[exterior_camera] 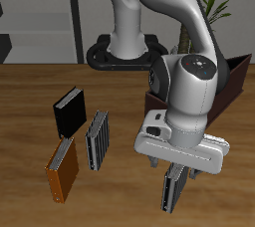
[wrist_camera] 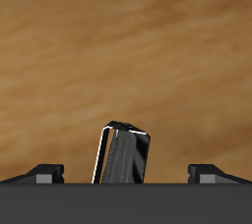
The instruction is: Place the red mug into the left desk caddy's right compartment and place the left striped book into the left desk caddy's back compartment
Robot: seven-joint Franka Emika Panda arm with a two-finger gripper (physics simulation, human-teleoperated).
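Note:
The left striped book [exterior_camera: 173,188], thin and grey with dark stripes, stands near the table's front edge, right under my gripper [exterior_camera: 178,171]. In the wrist view the book [wrist_camera: 124,154] sits between my fingertips [wrist_camera: 45,173], with a gap on each side, so the gripper [wrist_camera: 128,174] is open around it and does not touch it. The left desk caddy [exterior_camera: 237,80], dark maroon, stands farther back, largely hidden by my arm. Its compartments do not show. The red mug is out of view.
The other striped book [exterior_camera: 97,139] stands toward the table's middle. A black book [exterior_camera: 68,112] is behind it and an orange book [exterior_camera: 62,170] lies nearer the front edge. The robot's base [exterior_camera: 125,52] stands at the back.

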